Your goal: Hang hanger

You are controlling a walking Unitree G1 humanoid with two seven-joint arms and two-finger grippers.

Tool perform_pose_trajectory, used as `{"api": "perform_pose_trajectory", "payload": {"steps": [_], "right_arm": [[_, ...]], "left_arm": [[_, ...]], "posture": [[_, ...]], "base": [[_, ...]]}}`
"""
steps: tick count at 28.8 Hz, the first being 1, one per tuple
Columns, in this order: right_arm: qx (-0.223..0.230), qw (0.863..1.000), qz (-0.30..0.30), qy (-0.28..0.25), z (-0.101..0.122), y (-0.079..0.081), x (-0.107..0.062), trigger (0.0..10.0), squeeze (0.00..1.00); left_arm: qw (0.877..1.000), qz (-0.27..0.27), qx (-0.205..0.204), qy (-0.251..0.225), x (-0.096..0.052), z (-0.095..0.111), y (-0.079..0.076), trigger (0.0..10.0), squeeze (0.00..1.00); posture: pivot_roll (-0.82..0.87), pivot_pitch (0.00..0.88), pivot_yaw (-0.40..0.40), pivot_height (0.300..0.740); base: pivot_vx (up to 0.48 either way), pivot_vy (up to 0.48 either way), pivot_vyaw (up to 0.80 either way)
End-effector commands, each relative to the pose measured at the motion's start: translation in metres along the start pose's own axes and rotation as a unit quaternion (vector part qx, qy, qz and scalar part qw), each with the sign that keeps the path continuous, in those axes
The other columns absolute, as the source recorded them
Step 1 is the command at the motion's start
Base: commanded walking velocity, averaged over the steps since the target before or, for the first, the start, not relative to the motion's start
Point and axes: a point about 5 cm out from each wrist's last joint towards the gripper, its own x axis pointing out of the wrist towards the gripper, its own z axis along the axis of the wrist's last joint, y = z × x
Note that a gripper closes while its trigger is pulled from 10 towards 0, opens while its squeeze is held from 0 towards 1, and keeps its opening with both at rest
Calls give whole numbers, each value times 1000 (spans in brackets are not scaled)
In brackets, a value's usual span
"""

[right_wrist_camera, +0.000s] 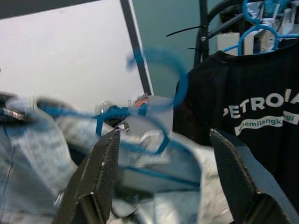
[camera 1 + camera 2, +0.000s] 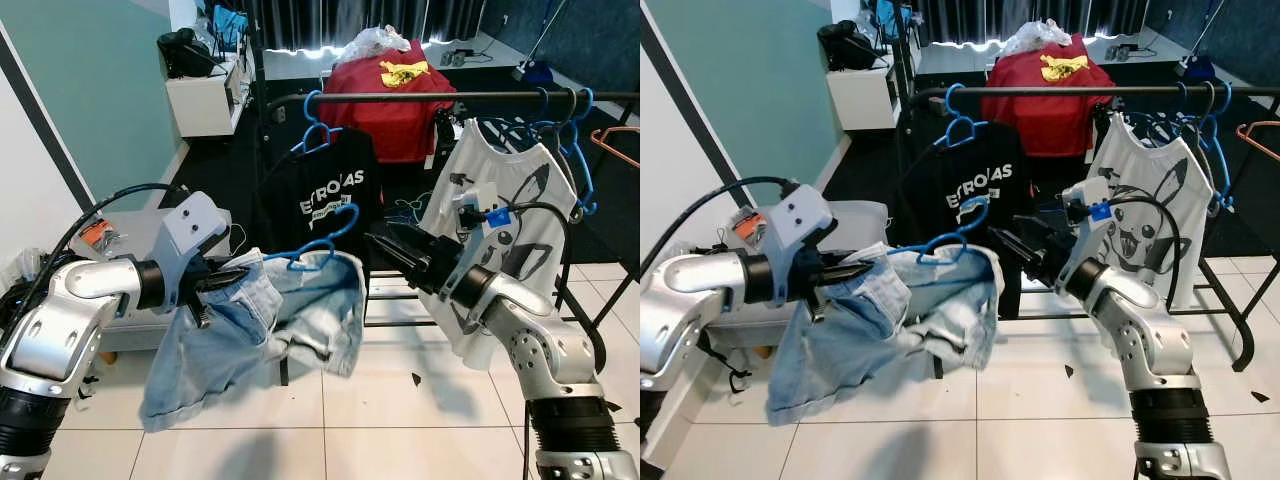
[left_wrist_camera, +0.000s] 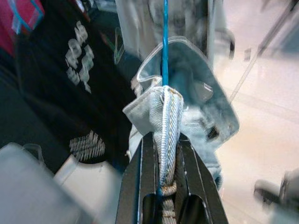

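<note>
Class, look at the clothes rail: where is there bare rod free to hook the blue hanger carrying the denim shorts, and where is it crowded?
The rail looks bare between the black T-shirt and the white T-shirt, in front of the red garment. Past the white shirt, empty blue hangers crowd it.

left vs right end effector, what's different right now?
Left end effector is shut, clamping the denim shorts and blue hanger; right end effector is open, holding nothing. Left carries the load; right hangs just short of the hanger's hook. Both have black fingers.
</note>
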Motion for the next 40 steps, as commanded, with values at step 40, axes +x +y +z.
{"api": "perform_pose_trajectory", "payload": {"steps": [40], "right_arm": [[-46, 978, 204, 24, 60, -29, -53, 10000, 0]], "left_arm": [[958, -173, -128, -191, 2, 23, -39, 0, 0]], "posture": [[-9, 0, 32, 740]], "base": [[0, 0, 0]]}}
